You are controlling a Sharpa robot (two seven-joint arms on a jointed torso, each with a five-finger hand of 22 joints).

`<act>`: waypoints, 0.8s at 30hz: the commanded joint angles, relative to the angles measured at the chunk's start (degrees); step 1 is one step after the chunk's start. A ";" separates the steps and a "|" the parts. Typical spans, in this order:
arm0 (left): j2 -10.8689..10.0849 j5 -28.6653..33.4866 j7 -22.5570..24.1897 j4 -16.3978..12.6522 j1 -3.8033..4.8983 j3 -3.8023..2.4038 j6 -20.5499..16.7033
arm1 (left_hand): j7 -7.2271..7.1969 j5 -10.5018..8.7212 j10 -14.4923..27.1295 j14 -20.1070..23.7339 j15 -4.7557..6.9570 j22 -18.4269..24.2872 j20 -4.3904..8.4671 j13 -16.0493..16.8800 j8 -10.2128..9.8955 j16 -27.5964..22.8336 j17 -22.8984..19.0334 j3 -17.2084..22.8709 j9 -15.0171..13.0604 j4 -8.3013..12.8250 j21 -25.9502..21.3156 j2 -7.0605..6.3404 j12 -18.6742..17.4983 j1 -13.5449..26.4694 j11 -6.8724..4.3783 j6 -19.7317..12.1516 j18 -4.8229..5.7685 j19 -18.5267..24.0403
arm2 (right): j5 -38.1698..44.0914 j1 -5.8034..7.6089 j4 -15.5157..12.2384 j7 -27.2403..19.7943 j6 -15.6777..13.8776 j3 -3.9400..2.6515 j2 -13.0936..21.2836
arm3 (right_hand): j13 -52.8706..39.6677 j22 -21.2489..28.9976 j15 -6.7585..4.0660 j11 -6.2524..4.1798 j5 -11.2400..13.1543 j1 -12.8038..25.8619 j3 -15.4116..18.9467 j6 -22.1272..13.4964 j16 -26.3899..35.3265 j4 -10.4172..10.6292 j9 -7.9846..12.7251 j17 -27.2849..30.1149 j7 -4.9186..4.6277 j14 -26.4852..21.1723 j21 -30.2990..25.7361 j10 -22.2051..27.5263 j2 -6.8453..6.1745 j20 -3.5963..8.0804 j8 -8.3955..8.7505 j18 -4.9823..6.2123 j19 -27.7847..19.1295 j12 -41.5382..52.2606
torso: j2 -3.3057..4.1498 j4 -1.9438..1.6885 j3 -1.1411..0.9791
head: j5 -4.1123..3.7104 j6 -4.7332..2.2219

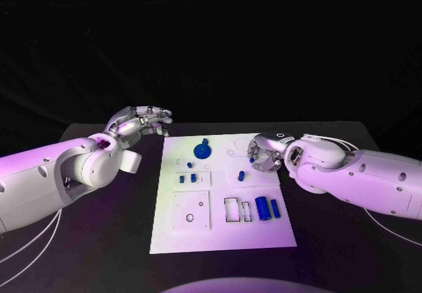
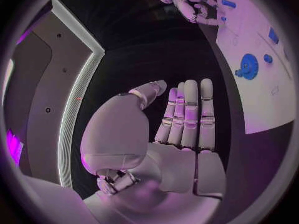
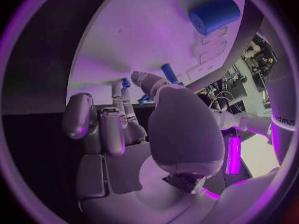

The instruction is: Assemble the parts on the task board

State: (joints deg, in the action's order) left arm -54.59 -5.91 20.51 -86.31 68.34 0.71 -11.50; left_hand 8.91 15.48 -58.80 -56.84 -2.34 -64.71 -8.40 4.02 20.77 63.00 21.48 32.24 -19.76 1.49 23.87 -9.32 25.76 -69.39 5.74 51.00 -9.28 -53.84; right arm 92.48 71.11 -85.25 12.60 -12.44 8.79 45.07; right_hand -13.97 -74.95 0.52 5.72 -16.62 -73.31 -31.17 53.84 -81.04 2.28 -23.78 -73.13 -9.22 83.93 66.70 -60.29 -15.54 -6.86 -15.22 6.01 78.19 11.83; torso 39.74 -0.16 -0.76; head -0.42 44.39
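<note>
A black table (image 1: 105, 232) carries the white board (image 1: 220, 235), lying flat at its middle. The board's long sides run away from the robot

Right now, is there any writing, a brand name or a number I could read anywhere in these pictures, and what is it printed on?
"sharpa", in small grey letters running sideways on the white right arm, in the right wrist view; only just legible.
Task board: faint outlines and small marks, no readable words or numbers.
Blue parts, both hands: no readable text.
</note>
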 commanded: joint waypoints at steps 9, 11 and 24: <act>-0.07 1.26 0.50 -0.12 0.04 -0.04 1.15 | 0.37 -0.54 -0.19 0.22 -0.11 0.28 -0.26 -0.13 -0.75 -0.32 -0.08 -0.59 0.19 -0.11 -0.40 -0.13 -0.70 -0.45 0.24 -0.67 -1.02 0.29 | 1.95 -1.01 0.64 1.87 -0.01 0.02 -1.03 | 0.98 -1.60 -0.14 -0.76 2.09 -0.43 -2.60 2.36 -0.38 -0.56 -0.24 -0.05 0.86 2.40 1.69 -3.36 1.95 0.47 -0.27 -0.87 1.22 -0.88 | -0.07 0.01 -0.06 | 0.21 0.34; -0.08 1.19 0.35 -0.09 0.04 -0.04 1.19 | 0.40 -0.55 -0.18 0.23 -0.13 0.32 -0.28 -0.14 -0.83 -0.34 -0.09 -0.63 0.21 -0.11 -0.42 -0.15 -0.79 -0.45 0.27 -0.75 -1.02 0.28 | 2.02 -1.08 0.74 2.10 0.09 0.02 -1.10 | 1.12 -1.76 -0.24 -0.90 2.47 -0.65 -3.15 2.67 -0.40 -0.81 -0.32 -0.05 0.97 2.41 1.86 -3.86 2.18 0.57 -0.36 -0.90 1.30 -1.00 | -0.07 0.04 -0.06 | 0.17 0.33; 0.03 0.71 -0.57 0.05 0.04 -0.04 1.29 | 0.52 -0.55 -0.01 0.26 -0.21 0.48 -0.34 -0.16 -1.11 -0.40 -0.10 -0.78 0.30 -0.15 -0.50 -0.22 -1.17 -0.40 0.39 -1.02 -1.01 0.25 | 3.09 -1.67 1.32 3.86 1.28 0.02 -2.04 | 1.56 -2.46 -0.68 -1.42 4.89 -1.21 -6.14 4.09 -0.58 -2.16 -0.82 -0.14 1.37 2.51 2.54 -6.07 3.56 0.99 -0.83 -1.02 1.56 -1.52 | -0.13 0.05 -0.10 | 0.09 0.52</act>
State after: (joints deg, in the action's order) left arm -54.66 -5.18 20.14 -86.21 68.35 0.71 -11.15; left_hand 9.52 15.29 -58.80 -56.81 -2.37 -64.28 -8.40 3.92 20.03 63.00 21.43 31.76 -19.56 1.33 23.64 -9.32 24.80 -69.39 5.74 50.38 -9.28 -53.85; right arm 94.59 70.15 -84.07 15.15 -13.89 8.38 43.25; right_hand -12.37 -74.93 0.08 4.31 -12.08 -74.73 -36.94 57.48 -81.45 0.16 -24.53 -73.38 -7.83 83.94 69.06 -66.04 -12.44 -5.94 -15.96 6.12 79.52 10.48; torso 39.64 -0.09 -0.83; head -0.30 44.81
